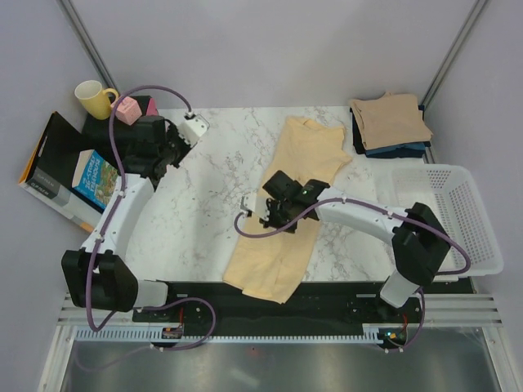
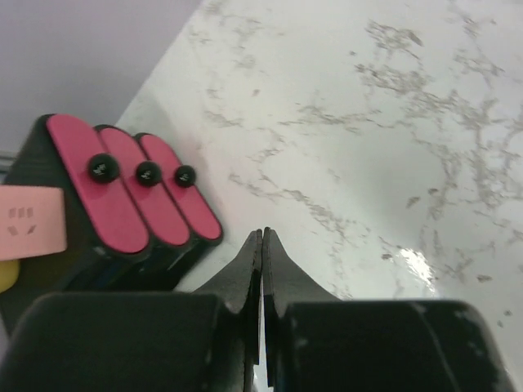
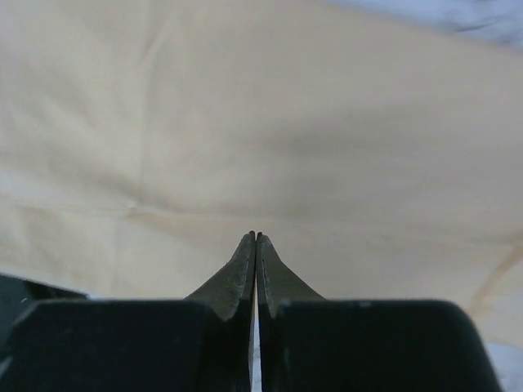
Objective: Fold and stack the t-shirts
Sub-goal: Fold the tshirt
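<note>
Facing the pale yellow t-shirt (image 3: 245, 122), right pincer (image 3: 255, 237) pressed together; left pincer (image 2: 262, 233) likewise, above table (image 2: 368, 122)

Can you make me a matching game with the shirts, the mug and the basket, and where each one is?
Things:
1. pale yellow cotton t-shirt
2. tan folded t-shirt
3. yellow ceramic mug
4. white plastic mesh basket

Places:
A. far left corner
B. on top of the dark folded pile
C. spread out in the middle
D. along the right edge

Pairs: 1-C, 2-B, 3-A, 4-D.
</note>
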### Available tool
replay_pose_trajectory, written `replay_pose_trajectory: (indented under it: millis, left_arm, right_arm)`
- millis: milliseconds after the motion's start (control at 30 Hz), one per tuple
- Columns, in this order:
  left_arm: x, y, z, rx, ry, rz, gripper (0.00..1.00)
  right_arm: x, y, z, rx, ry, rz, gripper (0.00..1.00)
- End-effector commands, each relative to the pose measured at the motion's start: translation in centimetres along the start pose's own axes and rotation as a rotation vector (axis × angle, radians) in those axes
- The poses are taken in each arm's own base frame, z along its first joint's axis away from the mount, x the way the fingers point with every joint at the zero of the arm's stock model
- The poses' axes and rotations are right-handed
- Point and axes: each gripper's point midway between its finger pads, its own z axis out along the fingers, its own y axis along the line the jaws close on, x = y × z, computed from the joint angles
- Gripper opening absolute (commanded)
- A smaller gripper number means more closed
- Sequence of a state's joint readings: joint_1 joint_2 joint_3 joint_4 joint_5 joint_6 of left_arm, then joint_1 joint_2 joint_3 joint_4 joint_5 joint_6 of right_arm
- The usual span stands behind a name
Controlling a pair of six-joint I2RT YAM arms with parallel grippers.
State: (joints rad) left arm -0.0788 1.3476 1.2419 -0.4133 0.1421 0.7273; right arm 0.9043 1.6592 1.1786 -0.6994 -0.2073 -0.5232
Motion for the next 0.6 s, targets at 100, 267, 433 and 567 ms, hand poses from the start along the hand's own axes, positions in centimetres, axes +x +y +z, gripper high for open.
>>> replay_pose_trajectory:
  millis: [100, 267, 433, 567]
  left_arm:
    - [-0.4, -3.2, 0.0, 0.081, -0.034, 0.097, 0.03]
    - [0.0, -3.8, 0.1, 0.1, -0.033, 0.126, 0.02]
    - [0.6, -4.2, 0.3, 0.114, -0.025, 0.151, 0.02]
    - [0.9, -4.2, 0.6, 0.113, -0.012, 0.162, 0.02]
  right_arm:
    - [-4.7, -19.0, -8.9, 0.599, -0.177, 0.204, 0.0]
    - [0.1, -29.2, -7.5, 0.743, -0.11, 0.422, 0.0]
    - [2.1, -34.3, -4.6, 0.785, -0.055, 0.469, 0.0]
    - [3.1, -35.6, -2.6, 0.777, -0.026, 0.481, 0.0]
